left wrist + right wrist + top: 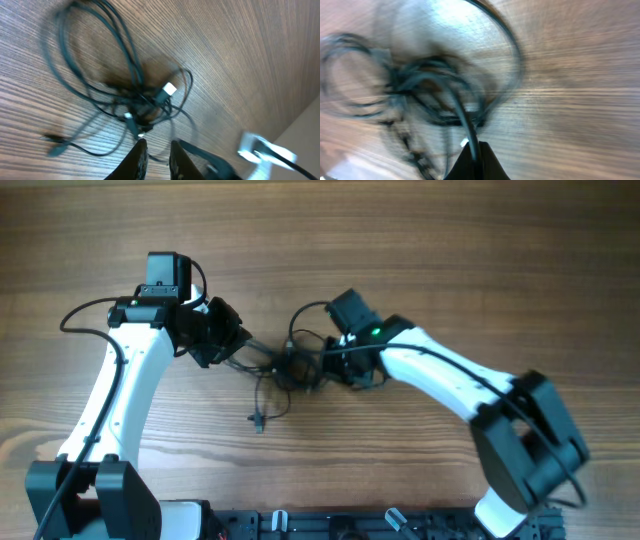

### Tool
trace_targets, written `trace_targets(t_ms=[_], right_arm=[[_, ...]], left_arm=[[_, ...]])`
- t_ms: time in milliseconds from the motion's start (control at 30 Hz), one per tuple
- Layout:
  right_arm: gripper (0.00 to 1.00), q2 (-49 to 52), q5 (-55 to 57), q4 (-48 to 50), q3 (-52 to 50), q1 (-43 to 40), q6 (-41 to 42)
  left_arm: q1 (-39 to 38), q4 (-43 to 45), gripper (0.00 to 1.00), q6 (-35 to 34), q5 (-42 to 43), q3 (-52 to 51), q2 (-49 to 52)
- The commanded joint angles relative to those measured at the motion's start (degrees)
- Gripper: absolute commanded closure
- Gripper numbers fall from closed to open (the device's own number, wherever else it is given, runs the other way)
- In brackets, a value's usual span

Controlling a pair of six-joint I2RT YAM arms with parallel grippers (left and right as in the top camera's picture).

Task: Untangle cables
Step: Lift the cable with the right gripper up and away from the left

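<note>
Cables (285, 365) tangled mid surface (450, 260), between arms. Your right fingers (476, 162) clenched on one strand. Left fingers (141, 159) narrow, grip cannot tell. Step: pull-apart. Next: draw strand out slowly, avoid tightening tangle.

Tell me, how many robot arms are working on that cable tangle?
2: the left arm reaches the cables from the left, the right arm from the right.

Overhead blurs at the right arm under soft, even light. Right wrist view smears with motion: cables (461, 116) above the right pincer (476, 162) blur; worktop (440, 20) glares beyond.
</note>
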Motion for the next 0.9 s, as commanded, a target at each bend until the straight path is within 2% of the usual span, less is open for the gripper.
trace_targets(t_ms=[0, 100, 200, 300, 400, 500, 567, 767, 867], right_arm=[[0.95, -9.6, 10.0, -4.9, 7.9, 0.5, -9.2], [0.95, -14.0, 16.1, -7.6, 10.8, 2.6, -13.0], [0.95, -17.7, 16.3, -7.0, 11.3, 3.8, -14.1], [0.96, -20.7, 7.2, -3.4, 11.3, 3.7, -12.4], [0.96, -22.4, -9.9, 6.1, 11.3, 2.9, -13.0], [0.95, -22.5, -15.6, 12.2, 11.3, 2.3, -12.9], [0.95, -22.5, -10.2, 11.3, 11.3, 2.1, -12.6], [0.95, -22.4, 14.4, -4.7, 11.3, 2.4, -5.0], [0.95, -22.8, 10.7, -4.3, 11.5, 2.4, -6.3]], left_arm=[[-0.2, 0.2, 0.83, 0.1, -0.5, 0.0, 0.2], [-0.2, 0.2, 0.83, 0.0, -0.5, 0.0, 0.2], [-0.3, 0.2, 0.83, 0.0, -0.5, 0.0, 0.2], [-0.8, 0.2, 0.83, 0.0, -0.5, 0.0, 0.2], [-1.9, 0.2, 0.83, 0.0, -0.5, 0.0, 0.2], [-3.1, 0.2, 0.83, 0.1, -0.5, 0.0, 0.2], [-3.7, 0.2, 0.82, 0.1, -0.5, 0.0, 0.2], [-4.1, 0.2, 0.82, 0.1, -0.5, 0.0, 0.2], [-4.1, 0.6, 0.82, 0.0, -0.5, 0.0, 0.2]])
